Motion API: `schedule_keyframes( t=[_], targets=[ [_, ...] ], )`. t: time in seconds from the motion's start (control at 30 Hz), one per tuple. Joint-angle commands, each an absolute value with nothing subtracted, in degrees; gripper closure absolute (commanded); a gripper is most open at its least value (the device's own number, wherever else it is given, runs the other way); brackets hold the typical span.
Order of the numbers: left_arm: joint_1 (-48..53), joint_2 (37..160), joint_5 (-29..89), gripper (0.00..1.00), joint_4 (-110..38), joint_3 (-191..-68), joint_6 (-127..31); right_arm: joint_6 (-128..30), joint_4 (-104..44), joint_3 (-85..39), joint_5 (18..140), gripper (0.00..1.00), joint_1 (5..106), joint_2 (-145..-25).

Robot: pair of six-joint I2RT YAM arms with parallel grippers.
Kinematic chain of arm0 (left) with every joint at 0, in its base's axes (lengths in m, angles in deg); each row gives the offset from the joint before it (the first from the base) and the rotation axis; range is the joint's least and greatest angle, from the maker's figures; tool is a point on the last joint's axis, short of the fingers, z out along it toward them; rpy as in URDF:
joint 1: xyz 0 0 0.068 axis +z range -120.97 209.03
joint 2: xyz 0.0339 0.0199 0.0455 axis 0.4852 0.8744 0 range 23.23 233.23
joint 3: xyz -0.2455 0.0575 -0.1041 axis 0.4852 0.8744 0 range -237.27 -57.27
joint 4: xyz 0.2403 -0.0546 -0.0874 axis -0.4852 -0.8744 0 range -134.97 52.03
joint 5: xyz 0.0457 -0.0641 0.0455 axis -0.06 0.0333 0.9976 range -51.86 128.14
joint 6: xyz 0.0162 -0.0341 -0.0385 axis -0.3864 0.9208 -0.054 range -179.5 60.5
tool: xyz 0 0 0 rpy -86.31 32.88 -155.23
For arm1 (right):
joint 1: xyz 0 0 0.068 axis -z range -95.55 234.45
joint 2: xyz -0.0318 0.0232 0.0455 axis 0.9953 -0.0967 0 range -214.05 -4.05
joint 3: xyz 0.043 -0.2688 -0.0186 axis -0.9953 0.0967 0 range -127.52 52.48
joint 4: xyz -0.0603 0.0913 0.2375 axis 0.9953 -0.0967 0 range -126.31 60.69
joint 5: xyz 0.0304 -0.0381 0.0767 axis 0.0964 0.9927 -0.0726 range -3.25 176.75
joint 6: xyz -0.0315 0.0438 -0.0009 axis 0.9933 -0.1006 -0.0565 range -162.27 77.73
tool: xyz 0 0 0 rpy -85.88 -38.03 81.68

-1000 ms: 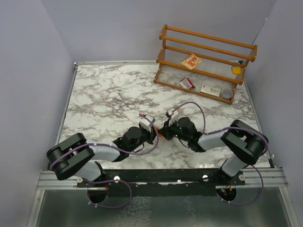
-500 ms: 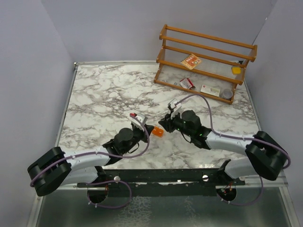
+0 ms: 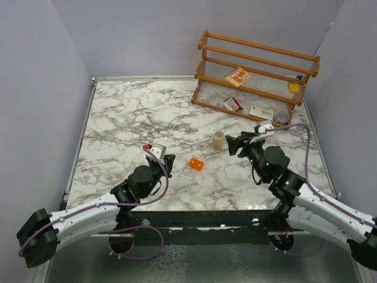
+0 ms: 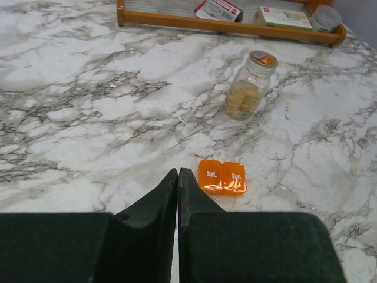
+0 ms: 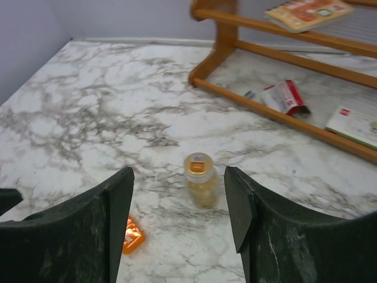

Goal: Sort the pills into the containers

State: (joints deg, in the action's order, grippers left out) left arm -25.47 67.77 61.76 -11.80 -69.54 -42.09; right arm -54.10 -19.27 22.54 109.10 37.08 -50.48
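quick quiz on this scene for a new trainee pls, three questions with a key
1. True or false: the clear jar stands upright on the marble table, with no gripper touching it.
2. Fill in: in the left wrist view, the two lids of the orange pill box read "Sat." and ____.
3. Pick one. The right gripper is: A open and empty; B shut on the jar; C shut on the pill box.

Key: 1 true; 2 "Sun."; 3 A.
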Motion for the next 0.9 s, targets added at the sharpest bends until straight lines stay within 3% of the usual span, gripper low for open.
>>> schedule_keyframes(
  t=[0.0,0.2,0.87],
  targets=[
    [-25.57,61.35,69.22,0.93,-20.43,-69.24,-42.36,-57.35,-32.78,22.67,128.6,0.36,36.73,-42.7],
    [-25.51,52.97,74.67,0.9,-29.32,-69.82,-41.53,-62.91,-42.17,21.71,141.09,0.26,36.73,-36.8],
    [-25.55,40.4,77.1,0.89,-40.72,-70.79,-40.07,-68.44,-45.08,24.1,148.05,0.22,36.73,-36.63]
  ],
)
